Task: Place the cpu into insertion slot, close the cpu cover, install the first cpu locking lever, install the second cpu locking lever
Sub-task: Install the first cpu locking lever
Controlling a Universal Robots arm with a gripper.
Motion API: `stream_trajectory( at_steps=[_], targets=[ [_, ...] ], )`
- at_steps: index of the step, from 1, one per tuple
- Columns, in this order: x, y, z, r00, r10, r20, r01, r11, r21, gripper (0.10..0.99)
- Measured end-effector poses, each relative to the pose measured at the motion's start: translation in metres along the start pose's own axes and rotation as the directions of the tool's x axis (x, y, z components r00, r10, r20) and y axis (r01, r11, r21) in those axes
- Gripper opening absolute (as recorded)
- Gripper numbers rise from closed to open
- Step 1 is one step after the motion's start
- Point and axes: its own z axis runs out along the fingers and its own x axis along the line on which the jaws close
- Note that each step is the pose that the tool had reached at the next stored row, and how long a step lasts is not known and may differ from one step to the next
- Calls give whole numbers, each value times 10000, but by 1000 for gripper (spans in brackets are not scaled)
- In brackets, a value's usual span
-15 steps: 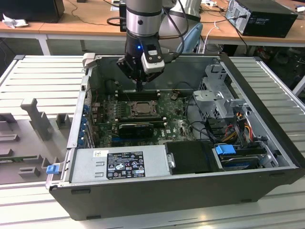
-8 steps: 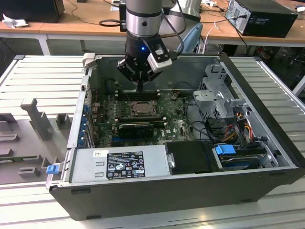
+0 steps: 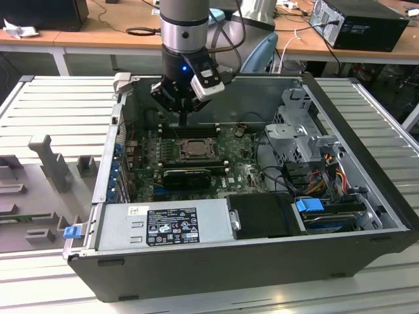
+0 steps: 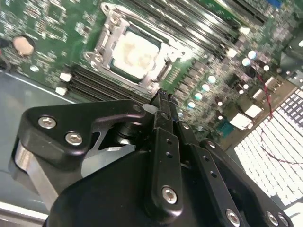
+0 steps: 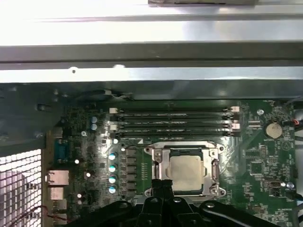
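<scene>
The cpu lies flat in the insertion slot on the green motherboard, its tan-grey face up. The silver cpu cover lies down around it as a frame, also seen as the cover in the second wrist view. My gripper hangs above the board at the far edge of the socket, fingers pressed together with nothing between them. Its fingertips sit just beside the cover's edge in the first wrist view. How the locking levers stand I cannot tell.
Long black memory slots run beside the socket. A black card sits on the socket's near side, then the power supply. A drive cage and cables fill the exterior view's right. Case walls enclose the board.
</scene>
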Motion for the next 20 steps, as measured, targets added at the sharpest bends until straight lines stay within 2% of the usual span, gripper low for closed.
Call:
stream_trajectory(
  at_steps=[3,9,14,16,18,20],
  targets=[
    [120,-5,48,10000,-32,2,32,10000,-41,106],
    [219,-8,68,10000,-79,50,79,9999,-65,106],
    [428,-12,93,9999,-157,50,158,9998,-76,106],
    [440,45,142,9998,-195,47,195,9998,-75,106],
    [442,162,178,9997,-249,43,249,9997,-73,106],
    [438,214,189,9996,-267,44,267,9996,-75,106]
  ],
)
